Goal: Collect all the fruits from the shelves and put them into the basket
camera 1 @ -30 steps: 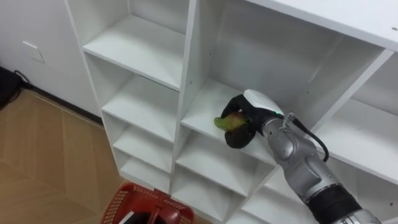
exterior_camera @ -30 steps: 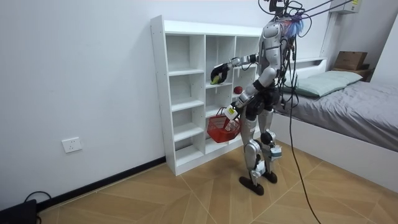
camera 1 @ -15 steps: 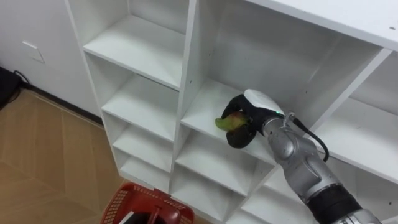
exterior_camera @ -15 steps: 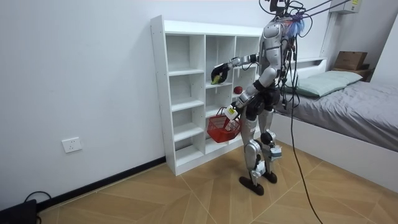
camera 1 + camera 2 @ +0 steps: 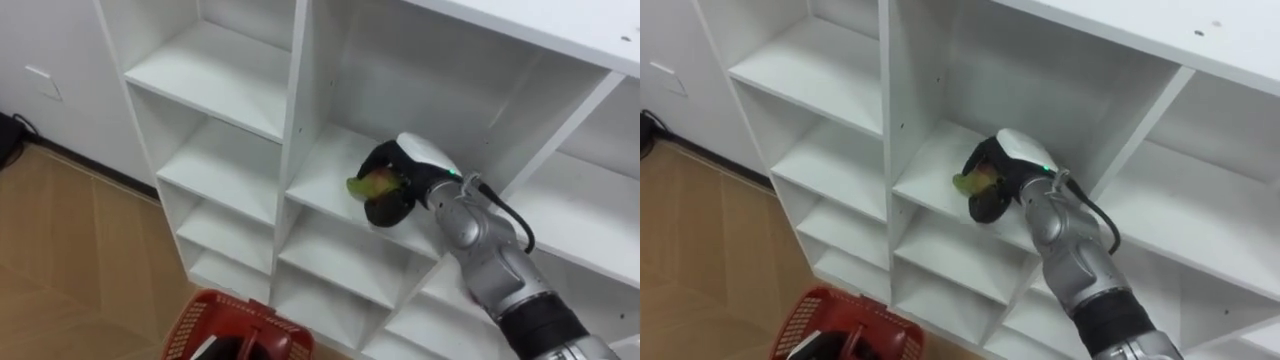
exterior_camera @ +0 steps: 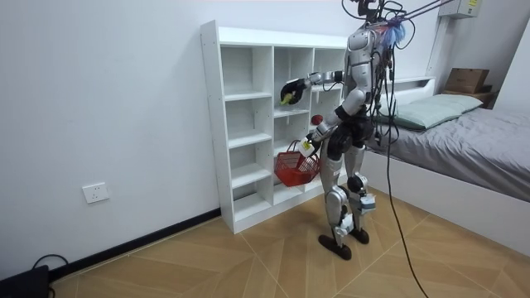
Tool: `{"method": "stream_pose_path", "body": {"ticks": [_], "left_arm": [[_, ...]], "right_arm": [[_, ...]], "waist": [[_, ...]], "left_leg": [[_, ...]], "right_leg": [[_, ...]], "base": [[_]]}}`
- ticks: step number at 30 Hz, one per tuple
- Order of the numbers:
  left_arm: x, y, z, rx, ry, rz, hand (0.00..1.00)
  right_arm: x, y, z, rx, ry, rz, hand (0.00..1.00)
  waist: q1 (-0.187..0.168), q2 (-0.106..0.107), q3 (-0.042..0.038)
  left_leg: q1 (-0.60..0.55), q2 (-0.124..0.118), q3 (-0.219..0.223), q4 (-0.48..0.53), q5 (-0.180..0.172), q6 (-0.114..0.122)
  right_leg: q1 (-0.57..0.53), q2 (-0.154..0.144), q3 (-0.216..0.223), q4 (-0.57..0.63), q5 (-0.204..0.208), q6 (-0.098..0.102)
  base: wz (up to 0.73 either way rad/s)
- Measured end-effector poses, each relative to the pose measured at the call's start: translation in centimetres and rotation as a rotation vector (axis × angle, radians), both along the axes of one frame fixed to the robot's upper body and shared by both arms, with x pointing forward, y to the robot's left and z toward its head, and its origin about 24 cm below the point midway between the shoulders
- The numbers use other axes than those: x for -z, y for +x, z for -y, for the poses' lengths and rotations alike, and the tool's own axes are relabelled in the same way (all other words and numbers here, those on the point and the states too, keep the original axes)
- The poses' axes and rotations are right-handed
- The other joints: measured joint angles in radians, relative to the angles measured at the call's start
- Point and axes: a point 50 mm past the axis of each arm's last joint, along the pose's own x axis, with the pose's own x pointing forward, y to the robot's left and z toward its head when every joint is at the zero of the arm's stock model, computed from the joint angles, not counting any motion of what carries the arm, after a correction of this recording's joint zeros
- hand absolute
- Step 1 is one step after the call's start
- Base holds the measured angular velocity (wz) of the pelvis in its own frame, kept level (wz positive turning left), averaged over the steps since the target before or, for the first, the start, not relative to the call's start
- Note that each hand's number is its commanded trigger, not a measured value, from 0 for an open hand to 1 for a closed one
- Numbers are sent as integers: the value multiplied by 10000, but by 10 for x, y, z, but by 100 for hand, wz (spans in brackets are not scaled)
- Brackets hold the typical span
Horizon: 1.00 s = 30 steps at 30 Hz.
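The white wooden shelf unit (image 6: 248, 124) stands against the wall, and the robot stands before its room-view-right end. The right hand (image 5: 400, 175) reaches into a compartment of the middle column, over the front of the shelf board, closed round a green-and-red fruit (image 5: 366, 186). A red plastic basket (image 6: 296, 170) hangs from the left hand (image 6: 310, 141), lower down, in front of the unit's lower shelves. A grey bed (image 6: 464, 141) lies behind the robot. A white wall socket (image 6: 96, 193) sits low on the wall, at the room view's left of the unit.
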Motion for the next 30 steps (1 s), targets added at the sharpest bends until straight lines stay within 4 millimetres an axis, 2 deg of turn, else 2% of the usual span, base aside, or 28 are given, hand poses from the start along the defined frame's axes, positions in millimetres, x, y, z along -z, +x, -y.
{"method": "stream_pose_path", "body": {"ticks": [3, 6, 10, 14, 17, 21, 22, 26, 30], "left_arm": [[-4, 8, 6, 37, -128, 322, 100], [-7, 17, 12, 92, -163, 600, 100], [-10, 23, 17, 246, -254, 858, 100], [-13, 27, 21, 65, -566, 1006, 100], [-14, 30, 23, -159, -722, 1094, 100], [-15, 33, 26, -466, -1134, 1127, 100], [-15, 32, 26, -593, -1270, 1104, 100], [-15, 32, 28, -615, -1355, 1077, 100], [-14, 30, 34, -384, -1419, 1029, 100]], "right_arm": [[-10, 1, -5, -191, 102, 587, 100], [-16, 0, -7, -292, 213, 903, 100], [-17, 0, -8, -281, 247, 946, 100], [-17, -1, -9, -314, 290, 963, 100], [-22, -6, -15, -414, 627, 1202, 100], [-27, -12, -23, -620, 1192, 1435, 100], [-26, -13, -25, -654, 1322, 1417, 100], [-27, -17, -27, -700, 1766, 1373, 100], [-24, -33, -28, -885, 1977, 1287, 100]], "waist": [[-233, 45, 5], [-293, 132, 3], [-472, 214, -2], [-476, 260, -9], [-581, 275, -4], [-656, 532, -7], [-705, 603, -32], [-708, 670, -34], [-730, 695, -22]], "left_leg": [[14, 2, 48, -1, 0, 1], [18, 27, 228, -29, -1, 1], [66, 46, 369, -20, -1, 1], [105, 60, 494, -19, -1, 1], [96, 57, 503, -25, -2, 3], [167, 48, 555, -57, -2, 5], [192, 49, 569, -89, 2, 11], [288, 89, 695, -173, 7, 19], [329, 118, 787, -245, 5, 17]], "right_leg": [[6, 1, 57, 1, 0, 0], [-51, 17, 224, -2, 0, 0], [-102, 24, 328, 2, 0, -1], [-129, 31, 523, 20, 1, -2], [-148, 27, 537, 24, 2, -3], [-140, 18, 640, 59, 2, -3], [-140, 24, 689, 64, 2, -3], [-142, 69, 849, 72, 4, -7], [-143, 100, 890, 160, 5, -7]], "base": [[-5], [-13], [-9], [-15], [0], [-6], [-8], [-11], [-4]]}}
